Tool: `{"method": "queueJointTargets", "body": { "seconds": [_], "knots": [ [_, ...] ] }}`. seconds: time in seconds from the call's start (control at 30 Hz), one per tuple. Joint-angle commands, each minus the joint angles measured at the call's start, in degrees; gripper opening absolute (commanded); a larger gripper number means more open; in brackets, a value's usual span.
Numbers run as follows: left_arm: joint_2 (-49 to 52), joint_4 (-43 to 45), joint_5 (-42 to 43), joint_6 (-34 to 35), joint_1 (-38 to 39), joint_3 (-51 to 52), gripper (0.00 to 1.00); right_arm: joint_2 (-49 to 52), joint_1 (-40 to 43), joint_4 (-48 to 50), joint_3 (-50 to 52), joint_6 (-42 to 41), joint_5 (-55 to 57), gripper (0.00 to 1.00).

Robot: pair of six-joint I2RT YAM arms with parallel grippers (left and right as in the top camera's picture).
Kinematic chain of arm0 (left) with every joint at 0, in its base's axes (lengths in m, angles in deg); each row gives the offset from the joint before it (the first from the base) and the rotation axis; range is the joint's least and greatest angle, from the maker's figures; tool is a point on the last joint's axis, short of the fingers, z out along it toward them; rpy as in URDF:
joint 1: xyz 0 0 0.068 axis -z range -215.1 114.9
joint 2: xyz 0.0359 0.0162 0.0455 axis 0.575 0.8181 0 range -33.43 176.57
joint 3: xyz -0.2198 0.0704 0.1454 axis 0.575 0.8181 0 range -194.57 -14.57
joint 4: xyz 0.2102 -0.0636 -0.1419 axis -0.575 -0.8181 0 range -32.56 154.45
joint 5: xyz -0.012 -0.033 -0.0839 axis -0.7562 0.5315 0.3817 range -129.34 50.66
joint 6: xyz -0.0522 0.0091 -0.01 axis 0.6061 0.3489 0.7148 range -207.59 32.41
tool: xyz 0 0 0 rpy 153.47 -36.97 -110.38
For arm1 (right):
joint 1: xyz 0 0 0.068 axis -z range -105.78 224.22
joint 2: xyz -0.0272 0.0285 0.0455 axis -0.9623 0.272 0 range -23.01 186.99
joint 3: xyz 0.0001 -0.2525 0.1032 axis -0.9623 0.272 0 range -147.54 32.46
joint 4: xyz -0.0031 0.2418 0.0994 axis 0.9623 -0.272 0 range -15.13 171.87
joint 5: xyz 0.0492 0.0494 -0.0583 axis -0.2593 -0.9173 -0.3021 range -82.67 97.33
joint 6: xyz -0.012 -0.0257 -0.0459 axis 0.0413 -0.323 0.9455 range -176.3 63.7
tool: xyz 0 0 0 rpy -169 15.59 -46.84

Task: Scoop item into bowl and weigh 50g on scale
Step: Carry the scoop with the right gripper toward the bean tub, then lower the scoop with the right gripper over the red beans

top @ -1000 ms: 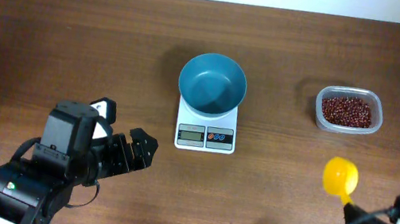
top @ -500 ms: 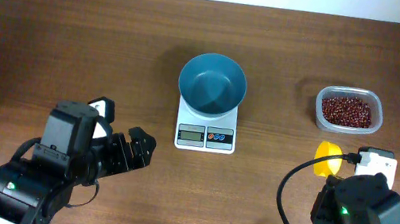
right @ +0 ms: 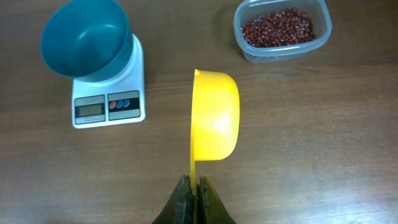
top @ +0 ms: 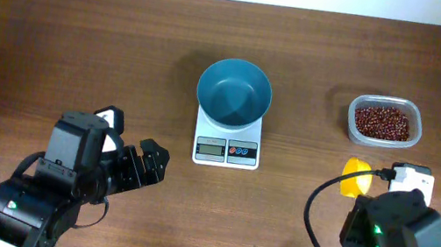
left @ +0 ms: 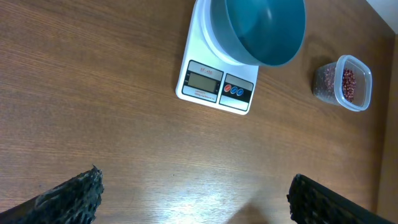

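Note:
The teal-blue bowl (top: pixel 234 93) stands empty on the white scale (top: pixel 228 140) at the table's middle; both also show in the left wrist view, bowl (left: pixel 258 28) on scale (left: pixel 214 84), and in the right wrist view, bowl (right: pixel 84 38) on scale (right: pixel 109 93). The red-brown beans (top: pixel 382 122) lie in a clear container (top: pixel 411 136) at the right, also seen in the right wrist view (right: pixel 277 28). My right gripper (right: pixel 194 186) is shut on the handle of a yellow scoop (right: pixel 214 118), held on its side just below the container (top: pixel 357 175). My left gripper (left: pixel 193 196) is open and empty, left of the scale.
The table's far edge runs along the top of the overhead view. My left arm's body (top: pixel 51 185) fills the lower left and my right arm's body (top: pixel 406 242) the lower right.
My right arm has swung up into view and carried the yellow scoop up and to the left, closer to the bean container. The left arm has barely moved.

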Motion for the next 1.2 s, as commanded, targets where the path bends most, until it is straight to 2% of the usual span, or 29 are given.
{"method": "queueJointTargets", "body": {
  "seconds": [0.0, 0.17, 0.23, 0.4, 0.67, 1.17],
  "knots": [
    [-0.28, 0.09, -0.61, -0.92, -0.11, -0.9, 0.99, 3.34, 4.9, -0.07, -1.18, 0.61, -0.07, 0.04],
    [-0.28, 0.09, -0.63, -0.92, -0.11, -0.9, 0.99, 9.94, 16.31, -0.02, -5.03, 10.95, -5.97, 0.04],
    [-0.28, 0.09, -0.63, -0.92, -0.11, -0.9, 0.99, 12.0, 18.73, 0.07, -6.16, 12.28, -9.77, 0.04],
    [-0.28, 0.09, -0.63, -0.92, -0.11, -0.9, 0.99, 13.2, 18.71, 0.22, -6.16, 12.24, -13.81, 0.04],
    [-0.28, 0.07, -0.83, -0.92, -0.11, -0.9, 0.99, 8.68, 18.69, 2.8, -6.16, 12.26, -13.94, 0.04],
    [-0.28, 0.07, -0.83, -0.92, -0.11, -0.9, 0.99, 14.58, 18.69, 2.82, -6.16, 12.28, -11.08, 0.04]
  ]
}}
